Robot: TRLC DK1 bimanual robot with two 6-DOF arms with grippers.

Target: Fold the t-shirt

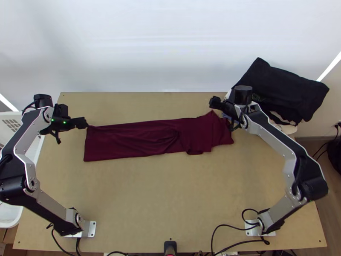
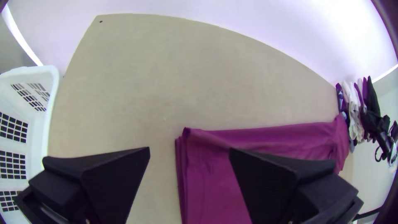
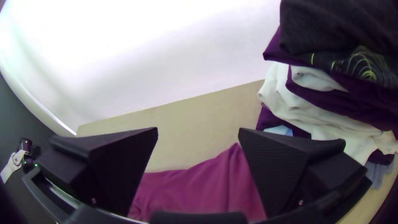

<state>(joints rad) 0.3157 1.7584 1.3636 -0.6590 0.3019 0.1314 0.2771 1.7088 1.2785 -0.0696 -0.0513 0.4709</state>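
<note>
Pale wall (image 1: 162, 51) rose behind the light wooden surface (image 1: 170, 196), and across the far half of it lay the t-shirt (image 1: 136, 138), dark red, drawn out in a long, narrow folded strip. From where I stood it looked fairly smooth towards the left end, with a few creases near the middle and loose, uneven flaps at the right end. Layered edges showed at the left end. The left gripper (image 1: 81, 123) hung by the strip's far left corner, its fingers spread wide with nothing between them. At the other end, the right gripper (image 1: 219, 110) was above the far edge near a raised peak of cloth, its fingers also well parted and gripping nothing. Just beyond that end sat a heap of clothes (image 1: 277, 89), black on top, white and purple beneath. A white basket (image 2: 54, 95) stood at the left side.
</note>
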